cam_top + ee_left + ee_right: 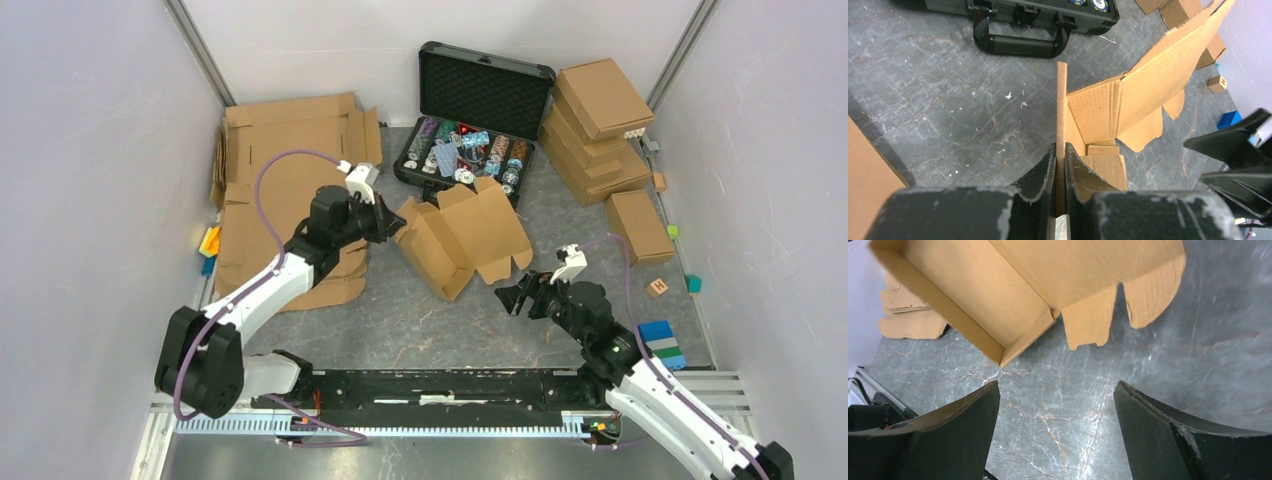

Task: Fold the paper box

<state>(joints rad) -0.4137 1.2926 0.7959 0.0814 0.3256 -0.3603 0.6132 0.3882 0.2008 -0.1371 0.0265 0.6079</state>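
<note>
The paper box [462, 235] is held up, partly folded, over the grey table in front of the black case, its flaps spread and one long wall standing. My left gripper [392, 225] is at the box's left end, shut on a thin upright cardboard wall [1061, 100] that runs edge-on between its fingers [1042, 170]. The rest of the box [1128, 95] fans out to the right in the left wrist view. My right gripper [510, 298] hovers open just off the box's near right corner, nothing between its jaws. In the right wrist view the box [998, 285] and its tabs lie ahead of that gripper [1055, 390].
An open black case [470, 120] of poker chips stands behind the box. Flat cardboard sheets [290, 190] lie at the left and folded boxes [600, 120] are stacked at the back right. A small closed box [638, 225], a wooden cube [657, 287] and coloured blocks [660, 340] sit at the right.
</note>
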